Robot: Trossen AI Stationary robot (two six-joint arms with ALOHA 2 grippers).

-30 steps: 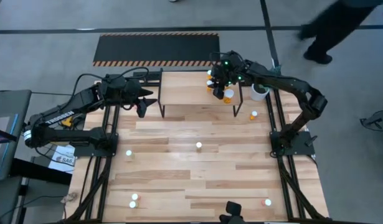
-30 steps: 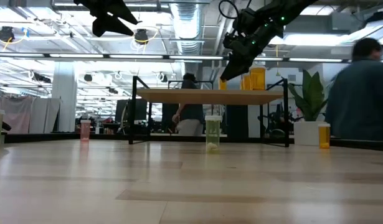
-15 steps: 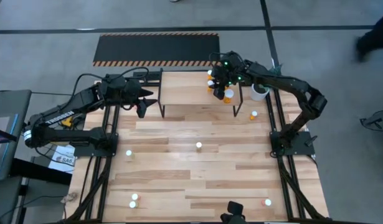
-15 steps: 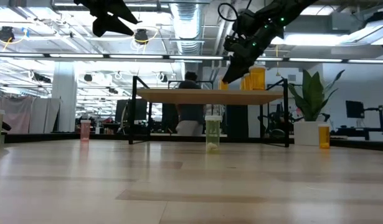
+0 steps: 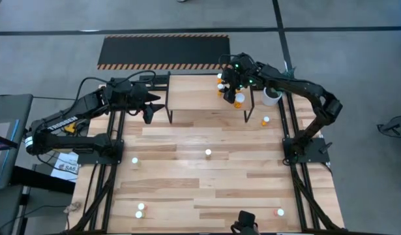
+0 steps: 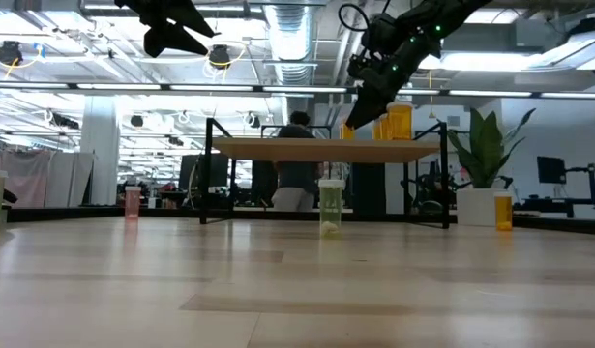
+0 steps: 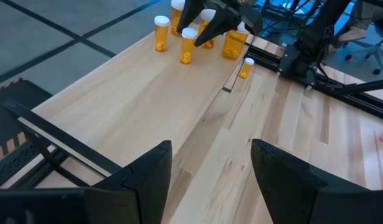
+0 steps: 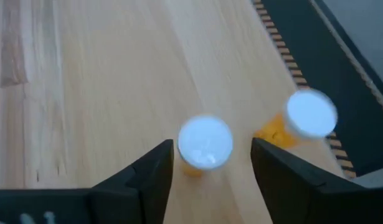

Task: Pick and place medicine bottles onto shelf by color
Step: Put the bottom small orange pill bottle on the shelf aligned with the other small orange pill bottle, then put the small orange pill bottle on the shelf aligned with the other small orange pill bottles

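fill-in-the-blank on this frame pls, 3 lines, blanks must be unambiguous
1. The bottles standing on the shelf all have ___ bodies.
2. The right gripper is above an orange bottle with a ___ cap.
3. The potted plant sits in a ___ pot.

Missing words: orange; white; white

My two arms are dark and jointed, with black cables looping off them. White lettering, too small to read, marks my left arm (image 5: pixel 60 122); green lights glow near my right wrist (image 5: pixel 242 70).

I see orange bottles (image 7: pixel 187 46) with white caps (image 8: pixel 205 141), my light-wood shelf (image 5: pixel 193 93), and a black mat (image 5: pixel 164 50) edged in orange-black stripes.
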